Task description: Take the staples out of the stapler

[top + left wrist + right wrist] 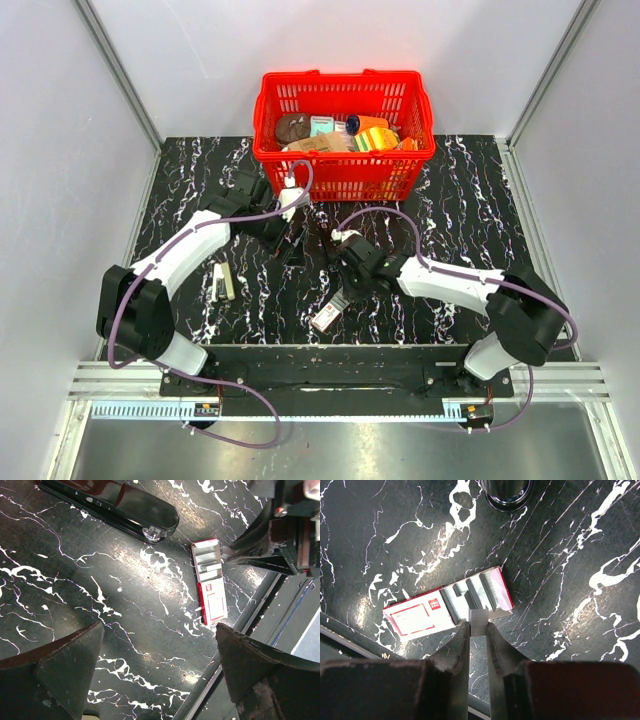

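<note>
Left gripper (157, 635): jaws spread wide, nothing between them. I read it as hovering over the table centre, on the near side of the basket.
Right gripper (477, 628): pinched tight on a short silver strip of staples (479, 619), held right at the edge of the box's tray.
Stapler: glossy black stapler (125, 507) lies on the black white-veined marble table (75, 580), just far of the box and not touching it. No gripper is on it.
Box: red-and-white cardboard staple box (417, 617) sits centre, close to the table's near edge. Its tray is slid out with more strips inside.
Basket: red plastic basket (345, 165) at far centre, holding mixed packets.
Other: small pale oblong item (222, 282) left of centre beside the left arm. I can't tell what it is.
</note>
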`<state>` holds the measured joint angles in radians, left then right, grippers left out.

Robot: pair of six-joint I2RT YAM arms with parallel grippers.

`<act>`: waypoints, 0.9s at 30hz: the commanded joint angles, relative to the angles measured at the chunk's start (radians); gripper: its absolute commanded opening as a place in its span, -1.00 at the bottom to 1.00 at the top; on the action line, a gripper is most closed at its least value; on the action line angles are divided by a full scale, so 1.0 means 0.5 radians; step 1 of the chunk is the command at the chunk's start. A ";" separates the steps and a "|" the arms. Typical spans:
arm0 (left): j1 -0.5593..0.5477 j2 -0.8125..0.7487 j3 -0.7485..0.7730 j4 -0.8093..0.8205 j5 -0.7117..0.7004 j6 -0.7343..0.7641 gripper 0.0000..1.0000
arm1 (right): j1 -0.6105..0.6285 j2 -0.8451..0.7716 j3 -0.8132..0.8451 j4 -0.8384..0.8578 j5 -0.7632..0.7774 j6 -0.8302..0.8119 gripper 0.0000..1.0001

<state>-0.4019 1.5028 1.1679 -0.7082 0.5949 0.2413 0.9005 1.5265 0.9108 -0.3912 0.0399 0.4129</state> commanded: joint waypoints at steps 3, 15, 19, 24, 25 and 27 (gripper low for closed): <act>-0.028 -0.008 -0.004 -0.001 0.001 0.048 0.98 | -0.006 0.073 0.127 0.018 0.000 -0.105 -0.71; -0.064 -0.039 0.103 -0.093 -0.036 0.002 0.98 | -0.003 0.119 0.121 -0.028 -0.025 -0.123 -0.69; -0.095 -0.057 0.131 -0.105 -0.061 -0.010 0.98 | -0.003 0.119 0.120 -0.052 -0.028 -0.126 -0.69; -0.107 -0.048 0.119 -0.105 -0.073 -0.010 0.98 | -0.003 0.125 0.111 -0.067 -0.043 -0.136 -0.68; -0.104 -0.048 0.116 -0.105 -0.073 -0.007 0.98 | -0.003 0.135 0.111 -0.070 -0.034 -0.139 -0.68; -0.104 -0.048 0.119 -0.105 -0.073 -0.004 0.98 | -0.003 0.144 0.114 -0.074 -0.040 -0.142 -0.67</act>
<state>-0.4519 1.5024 1.1893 -0.7681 0.5781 0.2390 0.9005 1.5871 0.9428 -0.4179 0.0326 0.3607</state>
